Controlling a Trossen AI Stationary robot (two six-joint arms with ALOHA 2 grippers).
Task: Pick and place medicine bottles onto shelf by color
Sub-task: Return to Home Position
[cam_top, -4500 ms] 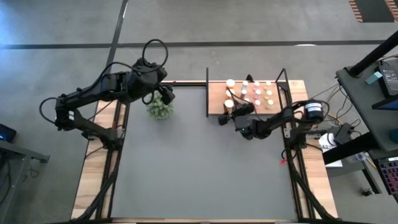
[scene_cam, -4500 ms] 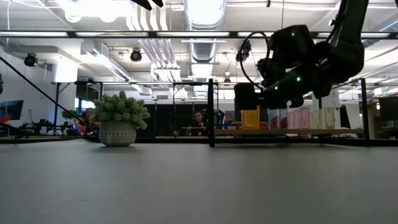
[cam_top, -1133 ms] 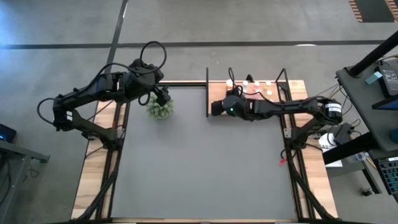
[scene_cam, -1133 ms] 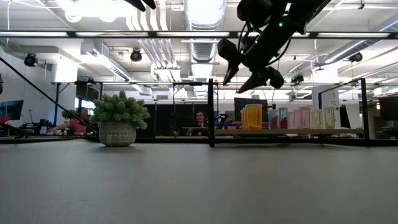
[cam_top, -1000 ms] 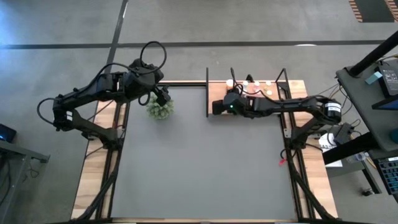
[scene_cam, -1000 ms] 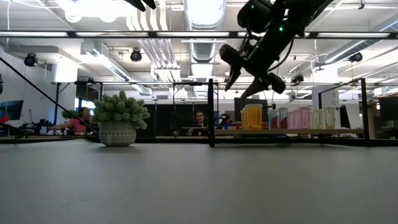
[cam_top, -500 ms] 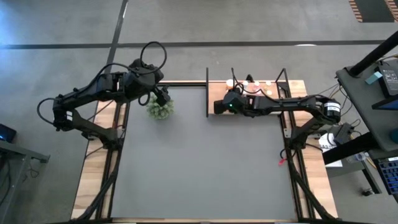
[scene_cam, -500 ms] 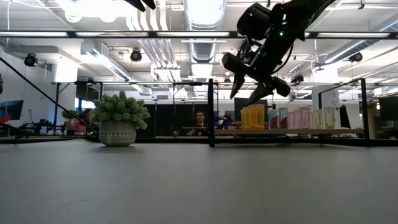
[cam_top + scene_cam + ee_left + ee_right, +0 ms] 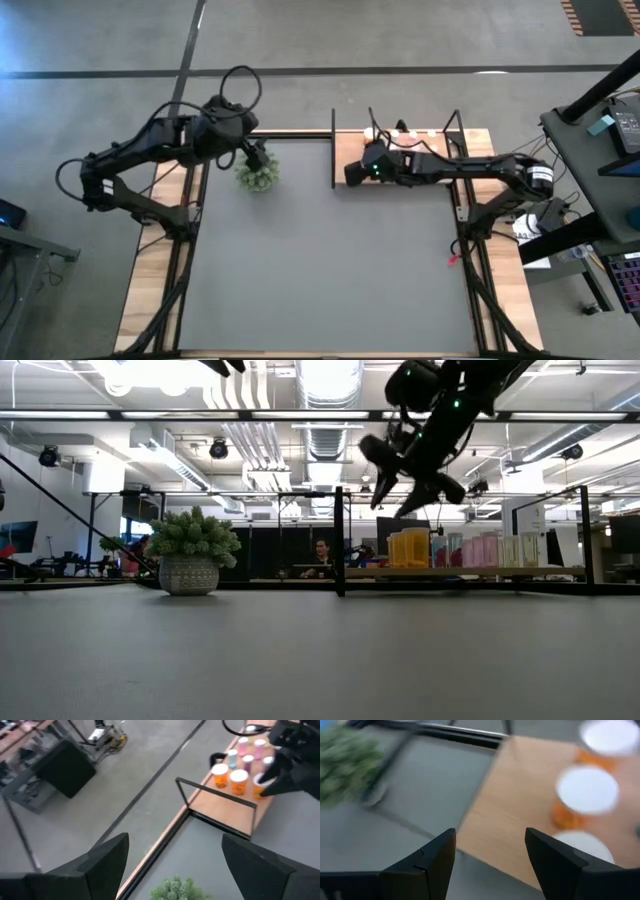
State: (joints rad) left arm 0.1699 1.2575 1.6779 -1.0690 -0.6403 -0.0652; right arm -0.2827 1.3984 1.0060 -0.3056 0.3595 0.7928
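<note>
My right gripper (image 9: 349, 173) hangs in the air over the near left part of the shelf (image 9: 344, 146), fingers spread wide with nothing between them. My own wrist camera shows bare board and tabletop through the gap (image 9: 490, 862). From table height its fingertips sit just higher than the bottle caps (image 9: 390, 500), touching none of them.

The medicine bottles all stand upright on the shelf (image 9: 225, 812). At its left end three orange bottles (image 9: 220, 775) sit in a short row, white caps on. Two are plain under my right wrist (image 9: 587, 790), and a third cap shows just beside them. To their right in the level view come the pink vials (image 9: 480, 550) and then the yellow-green vials (image 9: 516, 550), close together along the board (one or two paler ones stand between orange and pink, and I cannot name their colour). What any bottle holds, I cannot tell; the caps are shut.

My left gripper (image 9: 256, 158) waits at the table's (image 9: 320, 270) far left corner, over the plant ball (image 9: 257, 177), its fingers also held apart and empty (image 9: 172, 865). The plant ball fills a small grey pot (image 9: 188, 576) that stands on the table, well apart from the shelf.
</note>
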